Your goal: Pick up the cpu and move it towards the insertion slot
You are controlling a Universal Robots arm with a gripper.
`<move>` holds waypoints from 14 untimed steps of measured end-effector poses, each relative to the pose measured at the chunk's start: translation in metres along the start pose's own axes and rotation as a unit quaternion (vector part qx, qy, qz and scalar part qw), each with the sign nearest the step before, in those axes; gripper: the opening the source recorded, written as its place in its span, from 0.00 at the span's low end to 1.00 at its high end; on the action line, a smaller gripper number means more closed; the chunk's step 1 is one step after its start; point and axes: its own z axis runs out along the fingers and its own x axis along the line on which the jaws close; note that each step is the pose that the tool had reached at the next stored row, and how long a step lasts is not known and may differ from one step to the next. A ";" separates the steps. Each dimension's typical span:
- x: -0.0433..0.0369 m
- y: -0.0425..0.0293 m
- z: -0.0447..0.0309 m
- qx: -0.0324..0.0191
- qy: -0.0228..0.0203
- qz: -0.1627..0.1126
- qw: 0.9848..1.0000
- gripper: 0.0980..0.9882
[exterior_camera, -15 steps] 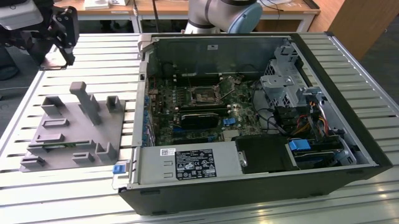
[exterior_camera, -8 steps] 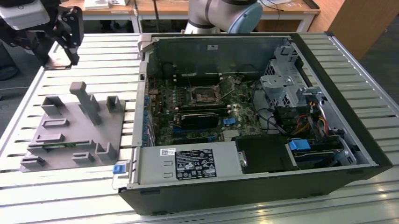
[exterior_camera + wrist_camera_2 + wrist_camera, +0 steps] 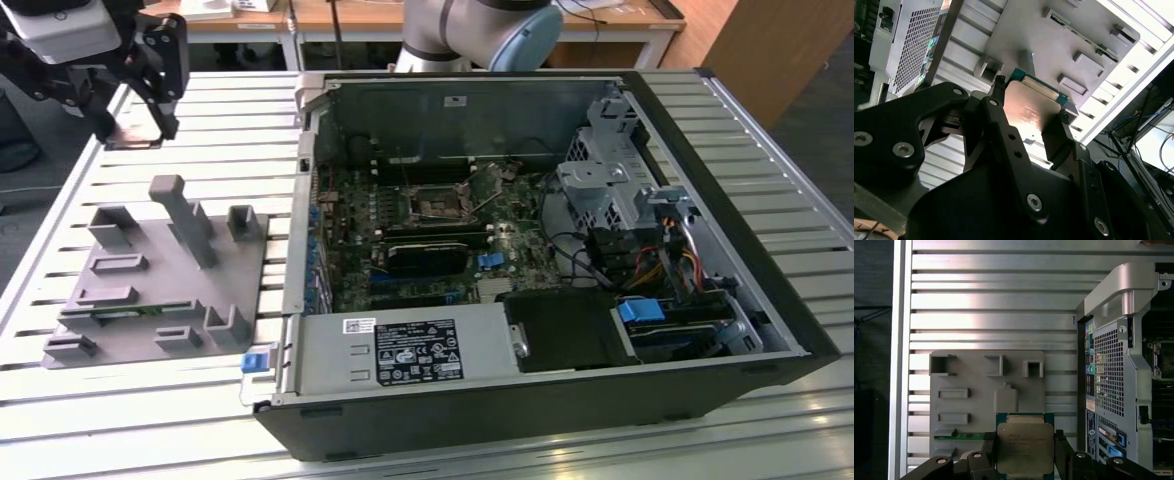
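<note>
In both wrist views my gripper (image 3: 1025,454) (image 3: 1030,109) is shut on the cpu (image 3: 1025,445) (image 3: 1028,111), a flat square chip with a silvery top and a green rim, pinched by its two opposite edges between black fingers (image 3: 1061,450). It hangs in the air above the slatted table. In the exterior view my gripper (image 3: 134,135) is high at the far left, above the slatted table and beyond the grey holder plate (image 3: 147,270). The insertion slot (image 3: 434,200), a square socket with a metal frame, lies on the motherboard inside the open computer case, well to the exterior view's right of the gripper.
The open computer case (image 3: 534,420) takes up the middle and right of the slatted metal table (image 3: 80,420). The grey plate carries several upright posts (image 3: 180,215) and a narrow green board (image 3: 127,312). The case's rear wall (image 3: 1109,370) stands beside the plate. The arm's base (image 3: 481,30) rises behind the case.
</note>
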 end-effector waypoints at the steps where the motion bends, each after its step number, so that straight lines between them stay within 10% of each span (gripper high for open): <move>1: -0.0008 0.0000 0.0001 0.000 0.000 0.000 1.000 0.50; 14: -0.0111 0.0004 0.0001 0.000 0.000 0.000 1.000 0.50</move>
